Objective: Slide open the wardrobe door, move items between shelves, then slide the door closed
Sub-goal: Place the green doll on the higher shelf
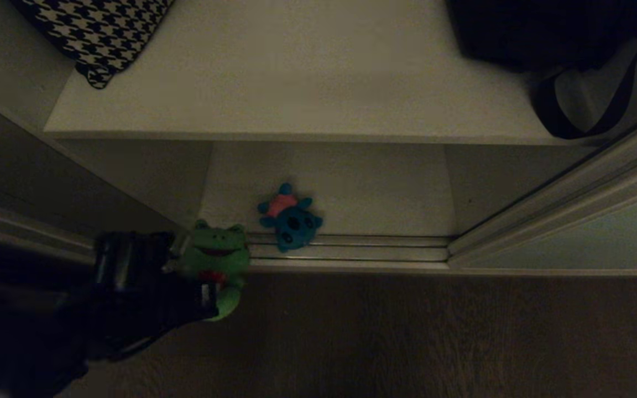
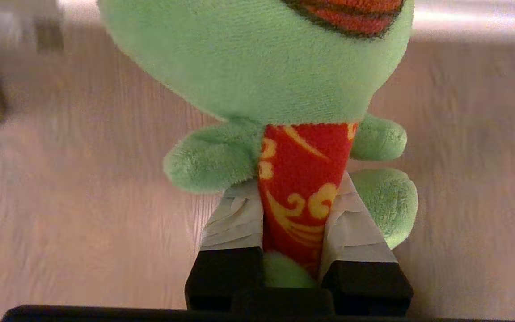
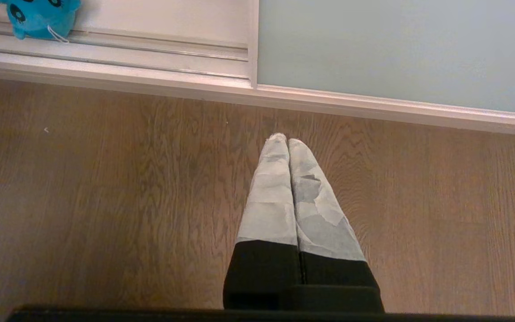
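The wardrobe stood open over a brown wood floor [image 1: 407, 331], with white shelves inside. On the upper shelf [image 1: 296, 83], far beyond the left pincer [image 2: 300, 232], lay a houndstooth cushion [image 1: 97, 33] and a black bag [image 1: 545, 33]. The left pincer was low at the wardrobe's left front, shut tight on the green frog [image 1: 216, 257]. Its taped fingers [image 2: 235, 219] pinched the frog's red belly, and the frog hung over the floor, just in front of the door rail [image 1: 351, 249]. Just past the frog, to its right, the blue toy [image 1: 291, 218] sat at the front edge of the bottom shelf [image 1: 363, 188], partly on the rail. Further right, the sliding door [image 1: 584, 237] was pushed aside. The right pincer [image 3: 288, 143] hung closed and empty above the floor, near the door.

The grip was only on the soft belly, so the frog could slip out on a fast lift. A low swing could also bump the door rail.
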Available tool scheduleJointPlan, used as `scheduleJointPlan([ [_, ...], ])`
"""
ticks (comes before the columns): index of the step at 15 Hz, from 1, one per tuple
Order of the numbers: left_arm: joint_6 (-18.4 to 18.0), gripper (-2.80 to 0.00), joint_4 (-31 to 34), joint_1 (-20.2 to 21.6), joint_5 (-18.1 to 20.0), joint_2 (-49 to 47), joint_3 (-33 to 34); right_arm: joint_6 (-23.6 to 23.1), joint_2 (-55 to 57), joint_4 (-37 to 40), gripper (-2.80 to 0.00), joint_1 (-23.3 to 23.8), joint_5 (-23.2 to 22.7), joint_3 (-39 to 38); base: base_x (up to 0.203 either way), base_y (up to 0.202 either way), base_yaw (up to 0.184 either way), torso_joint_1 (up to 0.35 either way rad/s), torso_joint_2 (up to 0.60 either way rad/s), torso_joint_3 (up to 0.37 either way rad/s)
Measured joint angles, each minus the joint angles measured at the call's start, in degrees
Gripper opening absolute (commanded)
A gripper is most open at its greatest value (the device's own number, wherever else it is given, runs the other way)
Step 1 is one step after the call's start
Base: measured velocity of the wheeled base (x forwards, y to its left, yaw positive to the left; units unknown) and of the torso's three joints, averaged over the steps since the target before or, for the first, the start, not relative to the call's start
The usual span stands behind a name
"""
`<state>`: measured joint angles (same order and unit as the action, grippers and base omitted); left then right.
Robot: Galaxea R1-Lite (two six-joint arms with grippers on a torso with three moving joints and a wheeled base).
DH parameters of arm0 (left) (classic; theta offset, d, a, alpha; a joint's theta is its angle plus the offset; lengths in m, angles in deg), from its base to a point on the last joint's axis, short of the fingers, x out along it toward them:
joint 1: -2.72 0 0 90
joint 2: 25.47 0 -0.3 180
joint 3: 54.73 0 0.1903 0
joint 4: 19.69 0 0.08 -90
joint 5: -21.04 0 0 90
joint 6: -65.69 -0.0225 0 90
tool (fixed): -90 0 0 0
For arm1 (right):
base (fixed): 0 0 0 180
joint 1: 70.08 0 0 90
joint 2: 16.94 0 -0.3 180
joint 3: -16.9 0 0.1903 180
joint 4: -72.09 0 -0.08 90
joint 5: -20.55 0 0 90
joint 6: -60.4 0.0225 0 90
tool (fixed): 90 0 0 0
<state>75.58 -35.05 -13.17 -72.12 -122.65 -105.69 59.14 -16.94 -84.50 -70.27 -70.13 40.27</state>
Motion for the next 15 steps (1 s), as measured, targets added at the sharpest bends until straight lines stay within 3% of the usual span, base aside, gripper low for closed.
scheduleJointPlan([
  [3, -0.7, -2.80, 1.8, -1.6, -0.5, 11.3, 8.3, 0.0, 0.0, 0.0, -2.80, 0.0, 0.0, 0.0, 0.000, 0.000, 0.000, 0.000, 0.00, 0.000],
  [7, -4.1, -2.80, 11.7, -2.2, -0.5, 28.5, 11.0, 0.0, 0.0, 0.0, -2.80, 0.0, 0.0, 0.0, 0.000, 0.000, 0.000, 0.000, 0.00, 0.000],
  [12, -6.2, -2.80, 40.3, -2.4, 1.0, 48.3, 3.8, 0.0, 0.0, 0.0, -2.80, 0.0, 0.0, 0.0, 0.000, 0.000, 0.000, 0.000, 0.00, 0.000],
  [15, -6.2, -2.80, 48.3, -2.4, 1.7, 55.2, -2.9, 0.0, 0.0, 0.0, -2.80, 0.0, 0.0, 0.0, 0.000, 0.000, 0.000, 0.000, 0.00, 0.000],
])
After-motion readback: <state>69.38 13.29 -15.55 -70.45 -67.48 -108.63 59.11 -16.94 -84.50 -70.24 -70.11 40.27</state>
